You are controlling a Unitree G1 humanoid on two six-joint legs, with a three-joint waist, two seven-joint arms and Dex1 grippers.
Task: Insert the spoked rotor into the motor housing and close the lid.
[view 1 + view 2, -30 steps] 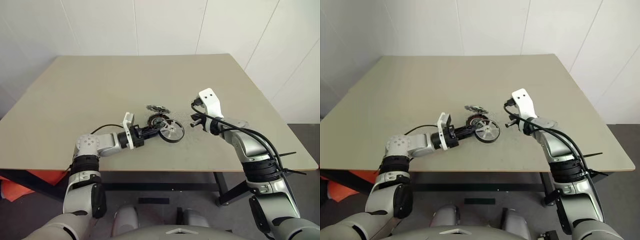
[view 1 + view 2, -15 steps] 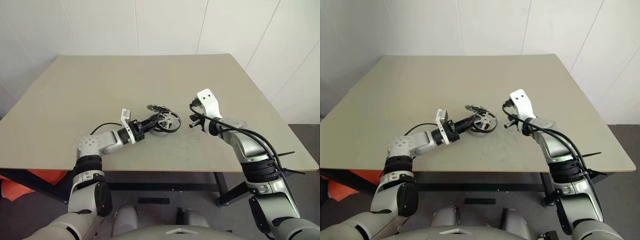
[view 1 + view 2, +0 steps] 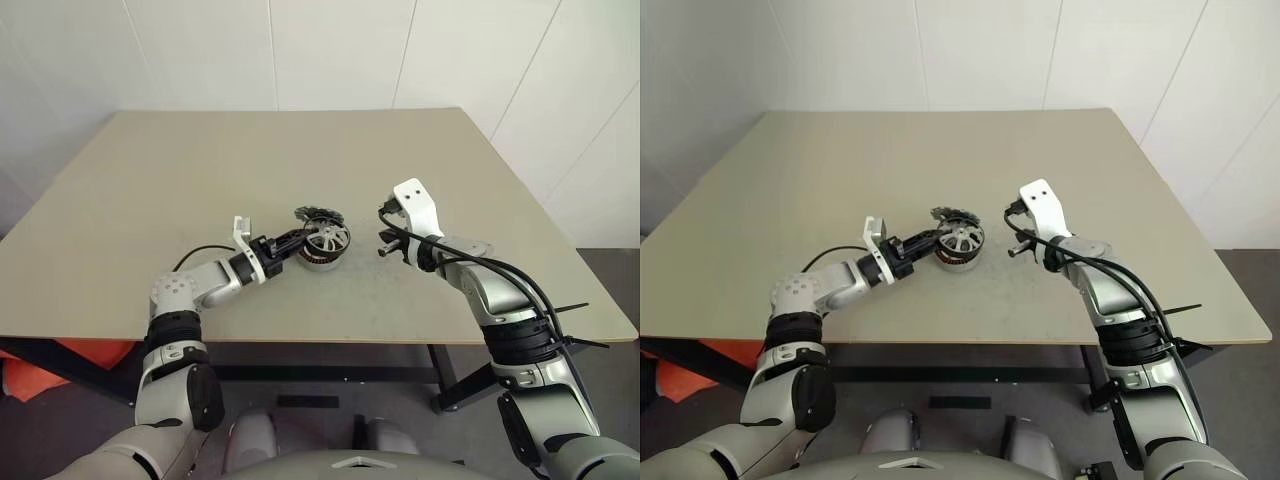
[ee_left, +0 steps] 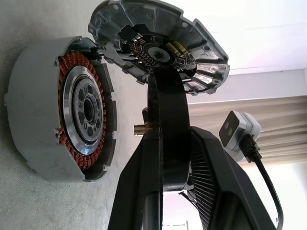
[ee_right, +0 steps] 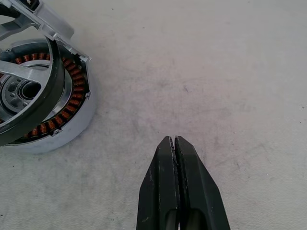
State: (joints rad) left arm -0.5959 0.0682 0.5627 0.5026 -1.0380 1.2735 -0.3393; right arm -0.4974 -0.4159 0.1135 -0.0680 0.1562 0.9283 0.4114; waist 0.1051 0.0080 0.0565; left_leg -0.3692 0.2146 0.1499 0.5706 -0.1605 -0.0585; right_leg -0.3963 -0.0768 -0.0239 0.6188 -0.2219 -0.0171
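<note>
Near the table's middle, the left end effector (image 3: 290, 243) pinches the rigid, light, slippery spoked rotor (image 3: 327, 239) by its rim above the motor housing (image 4: 62, 108); the right end effector (image 5: 175, 153) hovers closed and empty.

The table (image 3: 200, 170) is a plain beige top standing before a white panelled wall. The motor housing (image 3: 318, 259) rests on it near the middle of the front half. Just behind the housing stands its open lid, tilted up (image 3: 318, 213).

spoked rotor (image 3: 327, 238) carried up over motor housing (image 3: 318, 260)
</note>
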